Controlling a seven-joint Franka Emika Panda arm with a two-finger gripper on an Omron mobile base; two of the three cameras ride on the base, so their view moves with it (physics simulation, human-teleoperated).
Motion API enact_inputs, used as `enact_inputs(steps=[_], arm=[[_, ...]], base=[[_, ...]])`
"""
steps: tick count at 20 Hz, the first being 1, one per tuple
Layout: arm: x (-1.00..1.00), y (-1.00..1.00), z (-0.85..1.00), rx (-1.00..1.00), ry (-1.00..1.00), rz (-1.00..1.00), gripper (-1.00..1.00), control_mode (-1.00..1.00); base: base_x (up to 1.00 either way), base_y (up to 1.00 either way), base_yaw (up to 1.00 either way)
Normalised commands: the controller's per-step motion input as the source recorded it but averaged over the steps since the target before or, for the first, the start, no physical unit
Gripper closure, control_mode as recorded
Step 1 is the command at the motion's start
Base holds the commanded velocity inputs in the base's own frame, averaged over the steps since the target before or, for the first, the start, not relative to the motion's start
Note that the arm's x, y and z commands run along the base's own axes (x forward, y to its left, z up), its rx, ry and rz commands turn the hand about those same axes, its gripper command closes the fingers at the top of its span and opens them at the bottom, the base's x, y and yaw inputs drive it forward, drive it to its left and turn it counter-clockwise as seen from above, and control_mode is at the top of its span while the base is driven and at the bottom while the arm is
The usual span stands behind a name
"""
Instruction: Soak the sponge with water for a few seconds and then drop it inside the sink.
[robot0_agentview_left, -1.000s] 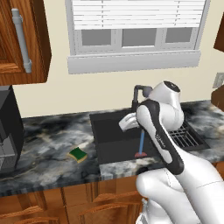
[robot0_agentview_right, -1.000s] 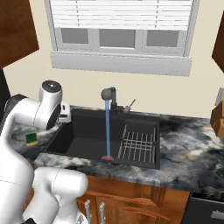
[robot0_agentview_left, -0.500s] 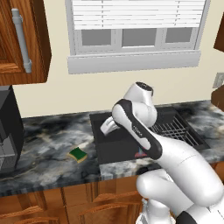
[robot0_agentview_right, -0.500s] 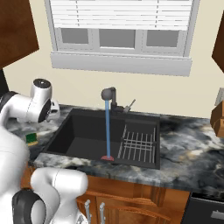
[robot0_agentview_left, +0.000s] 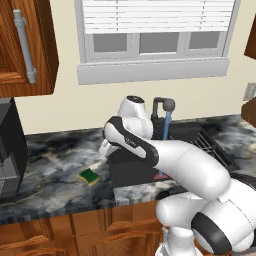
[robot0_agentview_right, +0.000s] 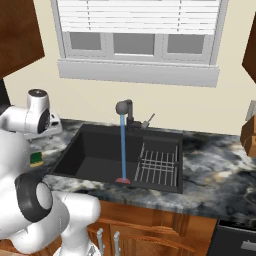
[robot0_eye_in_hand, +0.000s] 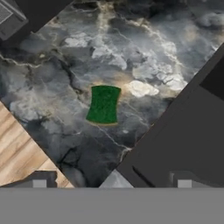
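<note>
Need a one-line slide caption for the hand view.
Open gripper looks down on the green sponge lying flat on the marbled counter, beside the dark sink.

Ahead of me at twelve o'clock a white-framed window (robot0_agentview_left: 155, 37) with half-lowered blinds sits in a cream wall (robot0_agentview_right: 165, 102). Dark marbled stone counter (robot0_agentview_left: 55, 170) runs below, over warm wooden cabinets (robot0_agentview_right: 150, 230). At ten o'clock a wooden upper cabinet (robot0_agentview_left: 22, 45) with a grey bar handle; at nine a black appliance (robot0_agentview_left: 9, 150) stands on the counter
</note>
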Motion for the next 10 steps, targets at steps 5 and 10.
enact_inputs(steps=[5,10], arm=[[0.28,0.29,-0.16,-0.14,0.01,0.00,-1.00,-1.00],[0.13,0.19,-0.16,-0.04,0.00,0.00,-1.00,-1.00]], base=[[0.00,0.00,0.00],[0.00,0.00,0.00]])
